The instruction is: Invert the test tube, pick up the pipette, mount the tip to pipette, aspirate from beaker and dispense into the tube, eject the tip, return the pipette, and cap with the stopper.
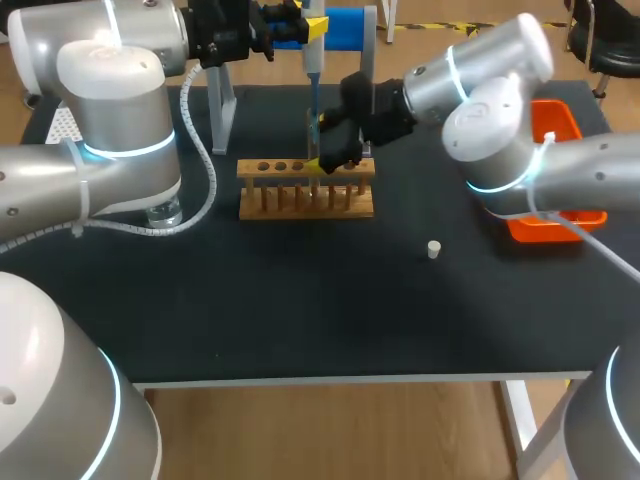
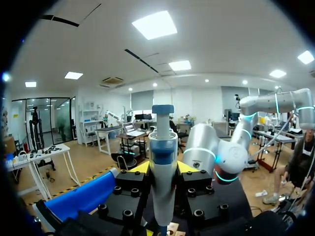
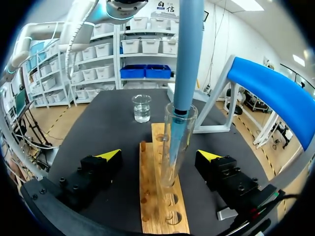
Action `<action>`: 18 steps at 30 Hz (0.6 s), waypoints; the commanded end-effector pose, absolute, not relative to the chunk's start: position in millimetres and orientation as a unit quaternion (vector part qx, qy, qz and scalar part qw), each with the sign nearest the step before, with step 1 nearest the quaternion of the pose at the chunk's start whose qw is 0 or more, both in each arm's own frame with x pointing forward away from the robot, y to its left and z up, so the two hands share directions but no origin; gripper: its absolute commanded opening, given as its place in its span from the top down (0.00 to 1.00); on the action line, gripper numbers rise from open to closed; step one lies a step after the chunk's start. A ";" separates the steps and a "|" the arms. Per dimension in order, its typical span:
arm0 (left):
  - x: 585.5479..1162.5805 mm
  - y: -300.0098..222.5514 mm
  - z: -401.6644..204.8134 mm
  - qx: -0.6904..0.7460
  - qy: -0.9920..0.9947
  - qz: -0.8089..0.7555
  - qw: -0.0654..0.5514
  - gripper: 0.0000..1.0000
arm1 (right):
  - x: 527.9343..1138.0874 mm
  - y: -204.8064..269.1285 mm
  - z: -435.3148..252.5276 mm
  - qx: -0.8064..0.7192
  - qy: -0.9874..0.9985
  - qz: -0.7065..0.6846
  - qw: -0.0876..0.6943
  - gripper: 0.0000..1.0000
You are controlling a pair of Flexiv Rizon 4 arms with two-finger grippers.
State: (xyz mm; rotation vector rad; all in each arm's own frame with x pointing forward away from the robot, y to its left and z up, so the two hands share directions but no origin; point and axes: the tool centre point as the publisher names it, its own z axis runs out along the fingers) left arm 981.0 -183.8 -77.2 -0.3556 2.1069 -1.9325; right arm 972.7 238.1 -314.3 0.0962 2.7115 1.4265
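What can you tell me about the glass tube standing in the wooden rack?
The test tube is clear glass, uncapped, standing upright, mouth up, in a hole of the wooden rack. The blue pipette reaches down into its mouth with its tip. The fingers of the right gripper flank it, open, not touching.

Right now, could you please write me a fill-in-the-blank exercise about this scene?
1. The left gripper is shut on the blue ____.
2. The test tube stands in the wooden ____.
3. The white ____ lies on the black table.
Missing words: pipette; rack; stopper.
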 end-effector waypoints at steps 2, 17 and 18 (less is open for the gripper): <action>980.6 -184.3 -77.0 -0.123 0.725 -0.665 0.131 1.00 | 976.8 246.0 -318.9 0.032 0.885 0.463 0.036 0.00; 980.6 -184.3 -77.0 -0.123 0.725 -0.665 0.131 1.00 | 977.4 248.2 -323.4 0.037 0.890 0.453 0.037 0.00; 980.6 -184.3 -77.0 -0.123 0.725 -0.665 0.131 1.00 | 977.4 248.2 -323.4 0.037 0.890 0.453 0.037 0.00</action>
